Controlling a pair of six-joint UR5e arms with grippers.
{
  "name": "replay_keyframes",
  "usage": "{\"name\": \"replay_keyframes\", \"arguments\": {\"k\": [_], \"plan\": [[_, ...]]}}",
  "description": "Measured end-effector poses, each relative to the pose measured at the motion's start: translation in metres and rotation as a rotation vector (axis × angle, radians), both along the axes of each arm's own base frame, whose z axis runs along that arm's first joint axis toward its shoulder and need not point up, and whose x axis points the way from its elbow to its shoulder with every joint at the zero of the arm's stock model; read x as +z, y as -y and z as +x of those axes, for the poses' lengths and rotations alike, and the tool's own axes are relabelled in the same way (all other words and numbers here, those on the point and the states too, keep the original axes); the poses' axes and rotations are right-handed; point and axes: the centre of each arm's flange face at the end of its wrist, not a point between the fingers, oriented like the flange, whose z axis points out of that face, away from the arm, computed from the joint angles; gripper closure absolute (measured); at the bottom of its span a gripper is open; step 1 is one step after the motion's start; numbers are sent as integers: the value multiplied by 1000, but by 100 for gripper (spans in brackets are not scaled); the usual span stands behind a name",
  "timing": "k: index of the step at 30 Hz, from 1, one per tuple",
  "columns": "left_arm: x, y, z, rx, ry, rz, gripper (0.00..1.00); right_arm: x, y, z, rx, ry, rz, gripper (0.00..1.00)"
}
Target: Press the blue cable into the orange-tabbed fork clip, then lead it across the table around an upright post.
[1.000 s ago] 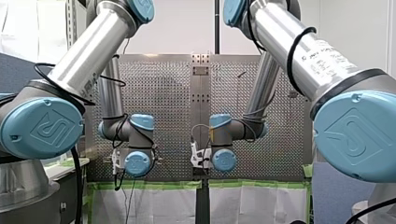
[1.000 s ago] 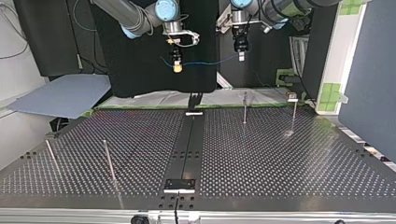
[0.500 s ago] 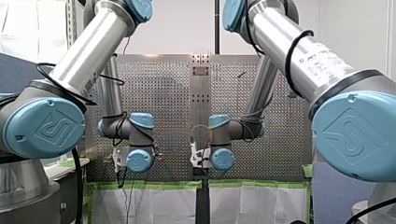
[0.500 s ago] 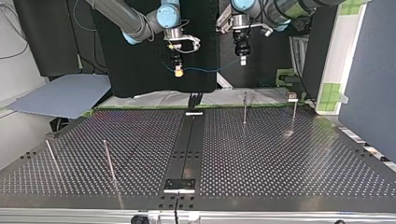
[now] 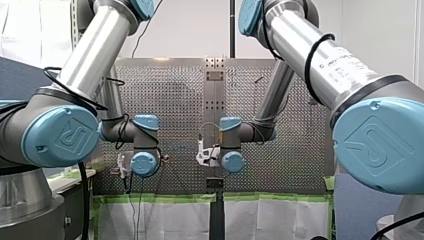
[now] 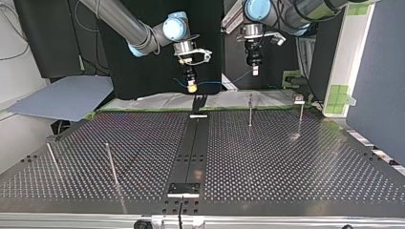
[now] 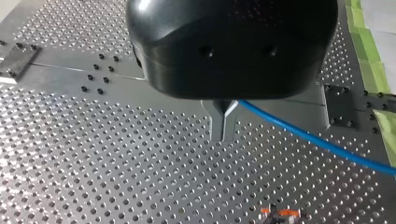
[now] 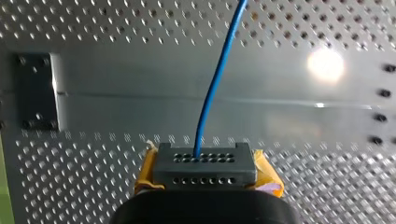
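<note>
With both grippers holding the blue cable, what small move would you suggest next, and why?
I would probably lower both arms together toward the orange-tabbed clip. My left gripper and my right gripper are each shut on the blue cable, which hangs between them above the table, so it cannot yet be pressed in.

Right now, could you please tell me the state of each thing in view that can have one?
left tool: shut on the blue cable.
right tool: shut on the blue cable.
blue cable: strung in the air between both tools, off the table.
orange-tabbed fork clip: empty, cable not pressed in.
upright post: standing, no cable around it.
</note>
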Motion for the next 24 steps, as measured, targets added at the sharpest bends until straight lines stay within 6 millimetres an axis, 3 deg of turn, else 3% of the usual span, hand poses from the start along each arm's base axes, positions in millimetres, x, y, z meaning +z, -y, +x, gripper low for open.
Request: {"name": "replay_keyframes", "arguments": {"k": [11, 24], "plan": [[-12, -21, 19, 1, -25, -20, 100, -36, 18, 21, 27, 3, 35, 100], [-40, -44, 74, 3, -26, -89, 100, -86, 36, 31, 27, -58, 114, 100]]}}
